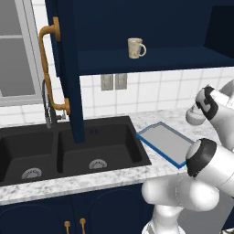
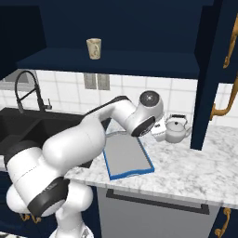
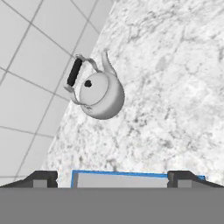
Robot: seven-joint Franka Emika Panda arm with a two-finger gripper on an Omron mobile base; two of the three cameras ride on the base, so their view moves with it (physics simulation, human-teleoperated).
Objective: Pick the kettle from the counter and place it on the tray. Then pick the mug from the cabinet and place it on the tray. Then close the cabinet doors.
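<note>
Silvery-grey kettle [image 3: 101,94] is seen standing upright on the marble tabletop [image 3: 175,87], close to the tiled wall [image 3: 30,87], at about 11 o'clock from the claw [image 3: 112,177] in the hand view. Claw tips are spread wide, nothing is held between them, and the kettle is not touched. Tray [image 3: 120,178] edge is seen between the tips at 6 o'clock of the hand view. In the right base view the kettle [image 2: 176,129] is found at 2 o'clock from the tray [image 2: 126,156], just beyond the arm's wrist; tray is lying flat on the tabletop [image 2: 195,167] with nothing on it. Beige mug [image 1: 135,48] is seen upright on the cabinet [image 1: 151,59] shelf, at 12 o'clock above the tray [image 1: 167,142]. Cabinet doors [image 1: 68,68] are swung open, brass handle [image 1: 48,68] facing out. Black sink [image 1: 68,151] is placed at 9 o'clock of the tray.
</note>
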